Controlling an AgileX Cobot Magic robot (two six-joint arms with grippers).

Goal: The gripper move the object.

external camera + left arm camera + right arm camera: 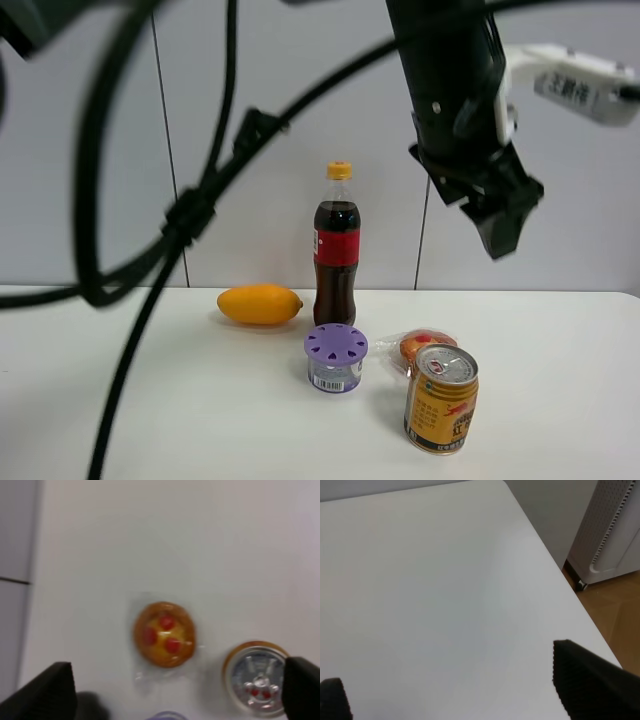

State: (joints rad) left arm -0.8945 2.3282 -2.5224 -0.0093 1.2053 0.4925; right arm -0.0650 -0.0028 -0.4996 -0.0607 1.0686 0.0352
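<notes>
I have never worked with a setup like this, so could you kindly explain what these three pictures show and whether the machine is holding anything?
This is a two-armed robot at a white table. One picture comes from a camera mounted high, facing the table; the other two come from cameras on each arm's wrist, looking down.

In the high view, the left end effector hangs in the air above the items, holding nothing. On the table stand a cola bottle, a purple-lidded tub and a gold drink can, with a yellow fruit and a wrapped pastry lying nearby.

The right wrist camera sees bare table and its own open, empty right end effector.
</notes>
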